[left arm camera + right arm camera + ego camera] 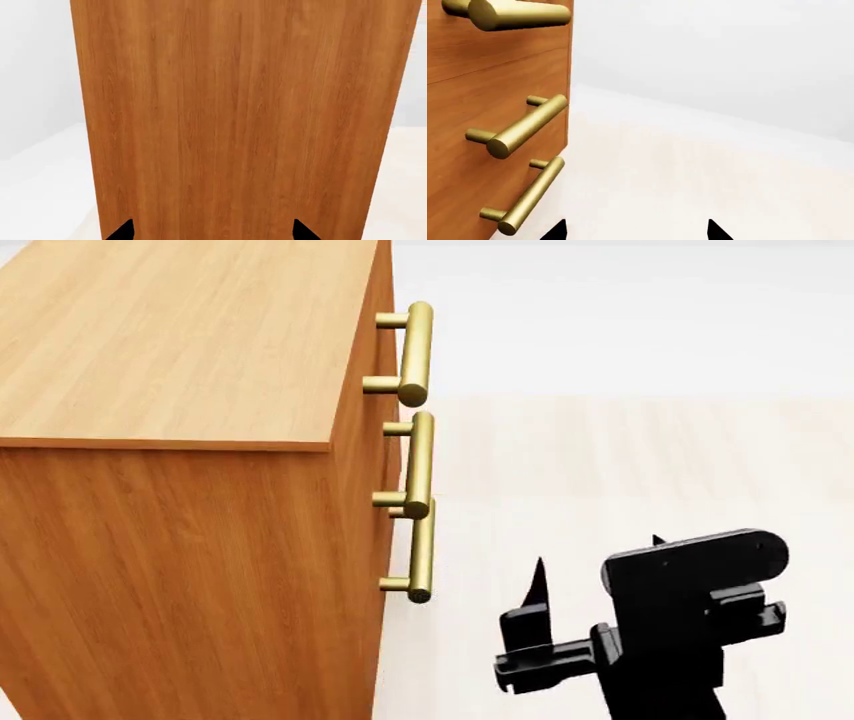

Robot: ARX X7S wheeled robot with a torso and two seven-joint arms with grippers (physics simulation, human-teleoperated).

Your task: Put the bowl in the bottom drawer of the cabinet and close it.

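Observation:
The orange-brown cabinet (174,540) fills the left of the head view, its three brass bar handles sticking out to the right. The lowest handle (422,550) belongs to the bottom drawer, which looks shut; it also shows in the right wrist view as the lowest handle (527,200). My right gripper (598,558) hangs open and empty to the right of that handle, over pale floor. It shows as my right gripper (636,227) in its wrist view. My left gripper (212,227) is open, facing a plain wood panel of the cabinet (233,120). The bowl is out of view.
The middle handle (520,127) and top handle (514,14) sit above the lowest one. Pale floor (641,460) stretches to the right of the cabinet, with a white wall (727,60) behind.

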